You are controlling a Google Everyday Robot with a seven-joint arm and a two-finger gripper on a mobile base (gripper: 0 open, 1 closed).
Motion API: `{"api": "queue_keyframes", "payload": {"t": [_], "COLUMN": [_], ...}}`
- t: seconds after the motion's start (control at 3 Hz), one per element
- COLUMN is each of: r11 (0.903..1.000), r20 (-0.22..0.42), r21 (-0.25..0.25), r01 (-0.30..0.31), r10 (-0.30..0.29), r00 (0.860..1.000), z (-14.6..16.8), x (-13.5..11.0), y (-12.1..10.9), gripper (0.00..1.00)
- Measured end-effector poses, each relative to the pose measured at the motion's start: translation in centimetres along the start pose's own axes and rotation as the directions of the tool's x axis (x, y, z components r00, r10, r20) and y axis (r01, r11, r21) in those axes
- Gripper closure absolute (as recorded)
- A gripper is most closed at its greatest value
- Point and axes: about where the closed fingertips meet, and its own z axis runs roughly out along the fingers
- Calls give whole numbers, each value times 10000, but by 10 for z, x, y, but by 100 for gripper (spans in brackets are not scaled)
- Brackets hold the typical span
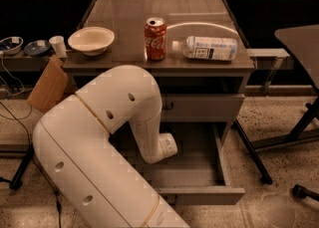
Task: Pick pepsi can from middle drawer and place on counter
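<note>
Now the white arm (pixel 124 122) is reaching down into the open middle drawer (pixel 199 194); the gripper is hiding behind it, so its state I cannot tell.

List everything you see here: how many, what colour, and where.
counter: one, grey-brown, cabinet top
bowl: one, cream, counter's left
Coca-Cola can: one, red, upright mid-counter
bottle: one, pale, white label, lying on counter's right
middle drawer: one, grey, pulled open, lowest
upper drawer front: one, grey, shut
pepsi can: none visible
cup: one, white, left of the counter
cardboard: one, brown, beside cabinet's left
arm: one, white, reaching into the open drawer
gripper: hidden behind the arm's end, in the drawer
</note>
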Motion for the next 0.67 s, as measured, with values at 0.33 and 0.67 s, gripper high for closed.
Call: {"api": "queue_keyframes", "payload": {"t": [0.33, 0.67], "r11": [9999, 9995], "r20": [-10, 3], "r21": [21, 38], "r01": [167, 326], "r10": [-167, -326], "r00": [9999, 9995], "z": [0, 1], "x": [2, 3], "y": [2, 4], "gripper": [0, 18]}}
